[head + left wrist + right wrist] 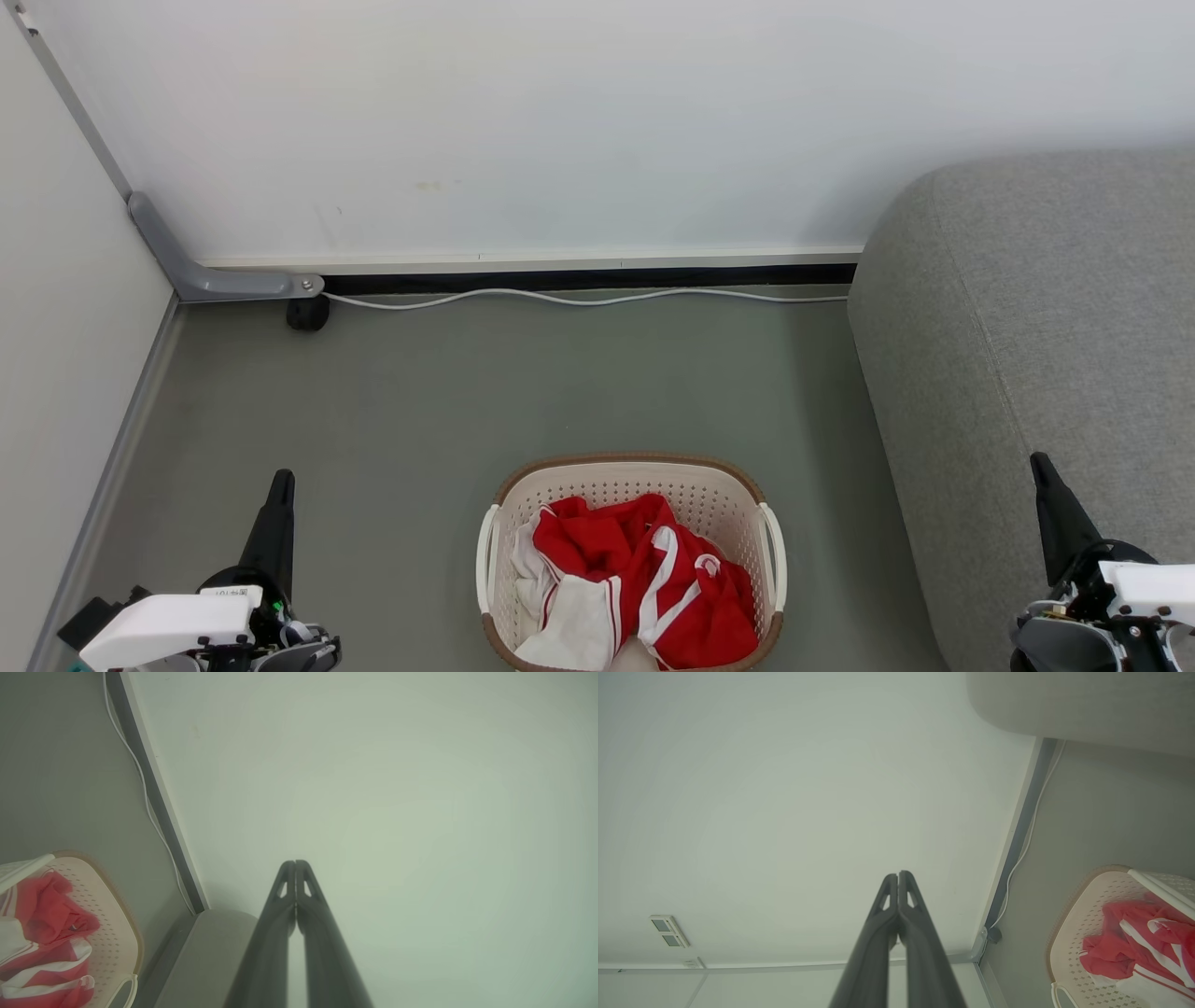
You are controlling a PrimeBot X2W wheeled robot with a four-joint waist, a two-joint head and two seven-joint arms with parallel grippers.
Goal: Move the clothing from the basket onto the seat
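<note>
The cream-white basket (738,509) with a brown rim stands on the grey floor at the bottom centre of the head view. Red clothing (644,579) with white stripes and panels lies heaped inside it. The light grey seat (1036,327) rises at the right, close beside the basket. My left gripper (281,478) stands shut at the lower left, apart from the basket. Shut as well, my right gripper (1038,461) stands at the lower right over the seat's front edge. In the left wrist view the shut fingertips (295,863) point at the wall, with basket (117,933) and clothing (46,914) at lower left.
A white wall runs along the back, with a white cable (579,299) lying on the floor at its base. A grey bracket and a small black wheel (306,313) sit in the back left corner. A pale panel closes off the left side. Grey floor lies between basket and wall.
</note>
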